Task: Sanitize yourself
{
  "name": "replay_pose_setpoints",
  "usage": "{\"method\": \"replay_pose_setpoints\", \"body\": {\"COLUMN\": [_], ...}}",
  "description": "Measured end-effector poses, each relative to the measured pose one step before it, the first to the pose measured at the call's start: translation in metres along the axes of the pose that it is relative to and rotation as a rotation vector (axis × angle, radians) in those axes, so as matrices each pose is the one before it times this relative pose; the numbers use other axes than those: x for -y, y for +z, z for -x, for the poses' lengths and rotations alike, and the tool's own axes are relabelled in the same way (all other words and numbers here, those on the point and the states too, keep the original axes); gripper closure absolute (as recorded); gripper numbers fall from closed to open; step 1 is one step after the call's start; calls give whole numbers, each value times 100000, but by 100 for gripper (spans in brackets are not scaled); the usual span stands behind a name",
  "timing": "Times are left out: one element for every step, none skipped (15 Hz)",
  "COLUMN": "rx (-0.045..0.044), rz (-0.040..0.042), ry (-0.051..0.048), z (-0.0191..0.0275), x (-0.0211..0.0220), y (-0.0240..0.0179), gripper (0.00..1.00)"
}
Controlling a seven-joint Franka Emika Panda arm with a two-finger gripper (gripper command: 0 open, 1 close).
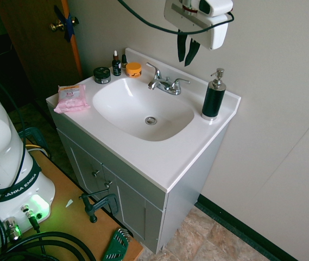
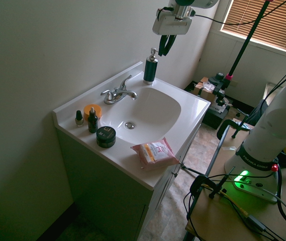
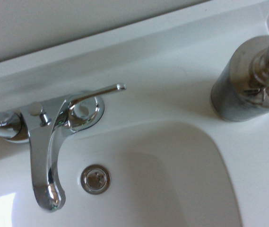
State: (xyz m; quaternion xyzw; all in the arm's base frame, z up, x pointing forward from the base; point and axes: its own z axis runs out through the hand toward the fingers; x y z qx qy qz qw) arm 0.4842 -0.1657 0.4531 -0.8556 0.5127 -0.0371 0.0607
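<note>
**White arm raised above the sink, jaws empty**

Nearest in the first exterior view is the thick, glossy white base of the robot arm, with a green light low on it. It stands beside the white vanity desk, which has grey cabinet doors below.

On the near left corner of the desk lies a pink packet of wipes. The oval sink basin takes the middle, with a round metal drain at its bottom.

Along the back edge stand a black round jar, a dark dropper bottle and an orange tin. The chrome faucet is behind the basin. At the far right corner stands a dark soap dispenser with a silver pump, upright.

Highest and farthest, the boxy white hand of the arm hangs in the air, with black cables looping from it. The gripper points down, above the desk between the faucet and the dispenser and well apart from both. Its two narrow dark jaws are a little parted, with the tips near each other, and they hold nothing.
</note>
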Motion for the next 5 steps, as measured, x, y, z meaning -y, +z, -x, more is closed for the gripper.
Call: {"method": "replay_pose_setpoints", "body": {"rx": [661,535,490,674,123], "rz": [722,555,438,689,965], "ry": [-1010,-1100,-882,-895,-1644], "z": [785,774,650,616,744], "x": [-110,-51,-7,30,182], "y": [449,286,258,464,711], "gripper": [0,0,0,0,0]}}
